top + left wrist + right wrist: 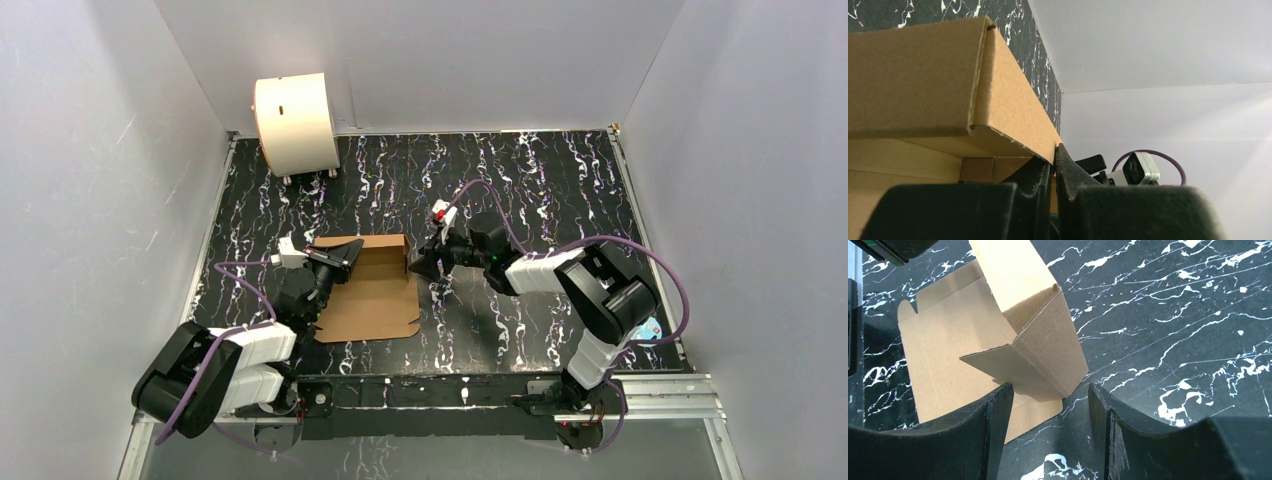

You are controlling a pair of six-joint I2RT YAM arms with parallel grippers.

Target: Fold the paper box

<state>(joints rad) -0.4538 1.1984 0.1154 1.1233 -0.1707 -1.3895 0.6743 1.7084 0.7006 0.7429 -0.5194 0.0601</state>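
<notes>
Black stone-patterned laminate veined with white covered the table (560,190), the largest thing in the scene, boxed in on three sides by plain pale walls (450,60). Two dark arms reached inward from the near edge, each trailing a purple cable (245,290). A cream-white drum (295,122) lay on its side in the far left corner, well apart from everything else.

The paper box (375,300) sat left of centre on the table, between the two arms. Its brown base panel lay flat, with the far wall and its short right end flap raised and the near edge open, tabs showing at the front corners.

The left gripper (348,254) met the box at its left side. In the left wrist view its fingers were pressed together on the thin edge of an upright cardboard wall, clenched on it with no gap showing.

The right gripper (422,264) was at the box's right side. In the right wrist view its jaws stood apart, released, with the folded corner of the raised right end flap lying between them. The left fingertip (1000,405) was just beside the cardboard; whether it touched could not be told. The other fingertip was apart from the box, over bare table.
</notes>
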